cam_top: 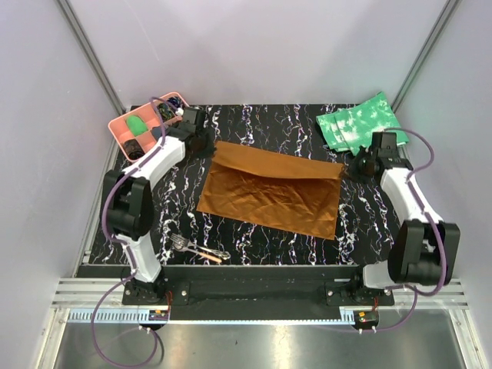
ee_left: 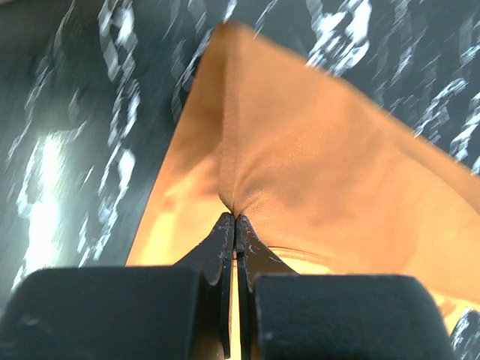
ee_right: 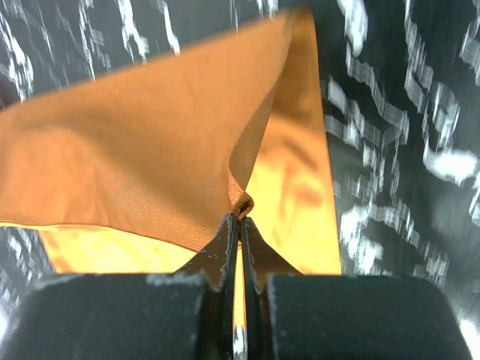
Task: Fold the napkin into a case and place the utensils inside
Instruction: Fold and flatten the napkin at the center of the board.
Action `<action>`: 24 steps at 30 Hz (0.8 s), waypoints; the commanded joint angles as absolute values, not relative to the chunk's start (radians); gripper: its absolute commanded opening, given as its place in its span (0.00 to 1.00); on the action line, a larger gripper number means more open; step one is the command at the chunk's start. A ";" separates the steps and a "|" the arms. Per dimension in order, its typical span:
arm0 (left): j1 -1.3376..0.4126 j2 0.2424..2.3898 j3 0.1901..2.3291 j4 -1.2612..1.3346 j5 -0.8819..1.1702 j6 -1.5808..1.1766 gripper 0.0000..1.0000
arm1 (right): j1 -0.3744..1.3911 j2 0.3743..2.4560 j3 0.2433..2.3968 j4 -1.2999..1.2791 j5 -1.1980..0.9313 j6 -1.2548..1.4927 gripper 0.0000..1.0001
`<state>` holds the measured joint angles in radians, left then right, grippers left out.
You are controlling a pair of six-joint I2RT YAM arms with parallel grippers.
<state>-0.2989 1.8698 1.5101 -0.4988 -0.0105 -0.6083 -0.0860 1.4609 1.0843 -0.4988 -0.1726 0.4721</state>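
Left gripper (ee_left: pixel 235 219): pinching napkin (ee_left: pixel 315 150) corner at its tips.
Right gripper (ee_right: pixel 240 217): pinching other corner.
Do well: move both together, evenly.

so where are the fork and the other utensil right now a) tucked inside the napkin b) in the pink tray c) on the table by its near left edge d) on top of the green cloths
C: the utensils lie bare on the table close to its near left edge, apart from the napkin.
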 commanded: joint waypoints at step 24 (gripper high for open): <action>-0.321 1.663 1.132 -0.626 -0.041 -0.623 0.00 | -0.089 1.238 0.684 -0.620 -0.193 0.656 0.00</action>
